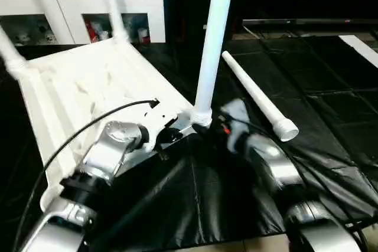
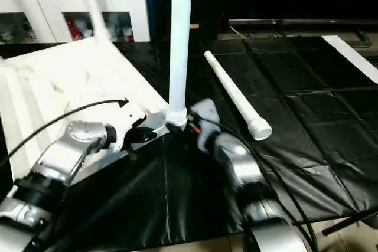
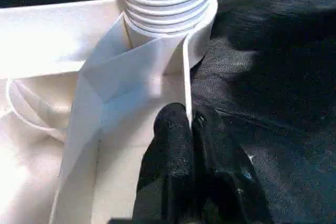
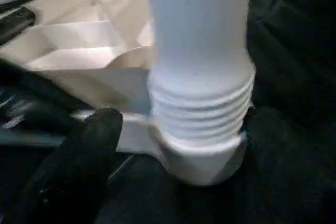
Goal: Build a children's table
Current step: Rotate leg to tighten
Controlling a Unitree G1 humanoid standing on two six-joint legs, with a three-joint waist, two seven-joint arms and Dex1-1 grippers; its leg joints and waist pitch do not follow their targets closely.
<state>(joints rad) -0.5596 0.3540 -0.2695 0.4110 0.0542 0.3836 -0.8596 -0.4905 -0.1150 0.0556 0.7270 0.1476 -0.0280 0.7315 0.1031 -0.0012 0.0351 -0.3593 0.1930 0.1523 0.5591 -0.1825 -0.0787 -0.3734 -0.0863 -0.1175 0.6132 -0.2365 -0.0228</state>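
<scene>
No brand, label or writing can be read anywhere. At the far left a white cabinet (image 1: 82,7) stands against the wall, with blurred red and blue items behind its glass fronts.

The children's table (image 1: 82,95) lies upside down on a black mat (image 1: 331,122) that covers a work table, its ribbed underside facing up. Three legs stand upright in corner sockets: one at the far left corner (image 1: 12,57), one near the cabinet (image 1: 112,10), and the tall near leg (image 1: 212,51), whose threaded base sits in the nearest socket. The left gripper (image 3: 190,124) has its jaws together, pinching the thin wall of the table's rim just beside that socket. Just right of the socket, the right gripper (image 4: 100,129) is near the leg's threaded base; its jaws stand apart, holding nothing. Further right, a fourth leg (image 1: 260,98) lies loose on the mat.
</scene>
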